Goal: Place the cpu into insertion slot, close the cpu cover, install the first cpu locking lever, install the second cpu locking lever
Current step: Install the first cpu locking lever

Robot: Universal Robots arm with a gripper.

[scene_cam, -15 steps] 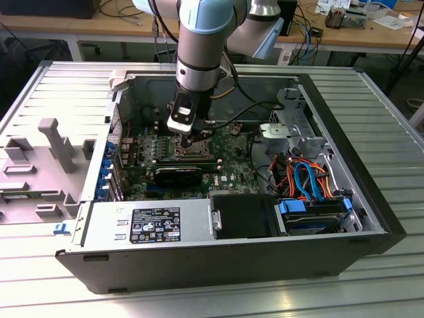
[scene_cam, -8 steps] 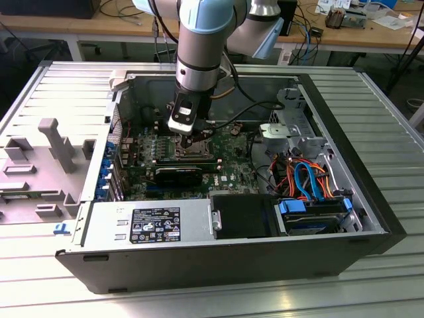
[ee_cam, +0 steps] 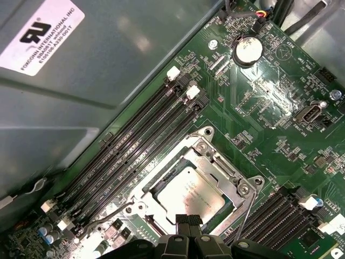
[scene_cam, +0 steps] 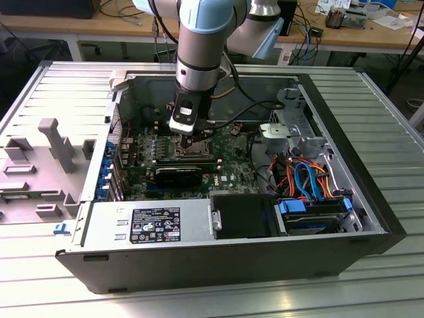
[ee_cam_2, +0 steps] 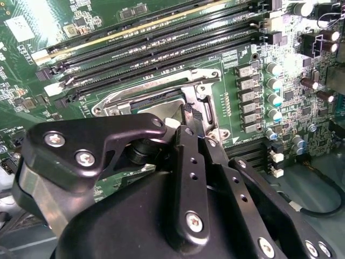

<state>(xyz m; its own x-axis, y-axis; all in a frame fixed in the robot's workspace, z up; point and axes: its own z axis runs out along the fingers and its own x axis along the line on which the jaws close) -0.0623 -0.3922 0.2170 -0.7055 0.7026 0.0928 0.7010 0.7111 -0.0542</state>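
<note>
The cpu (ee_cam: 188, 190) lies flat in the insertion slot (ee_cam_2: 141, 101) on the green board, its silver-grey top showing through the window of the cpu cover (ee_cam: 218, 162). The cover lies down over the chip. A thin wire lever (ee_cam: 245, 210) runs along one side of the socket and another (ee_cam: 105, 218) along the opposite corner; I cannot tell whether either is latched. My gripper (ee_cam: 188, 221) hangs just above the socket's edge with its black fingertips pressed together and nothing visible between them. In the exterior view the gripper (scene_cam: 187, 136) reaches down into the open computer case.
Long black memory slots (ee_cam: 135, 145) flank the socket on both sides. A black graphics card (scene_cam: 179, 173), the power supply (scene_cam: 152, 225) and a drive bay with blue and orange cables (scene_cam: 308, 179) crowd the case. A coin battery (ee_cam: 248, 48) sits on the board.
</note>
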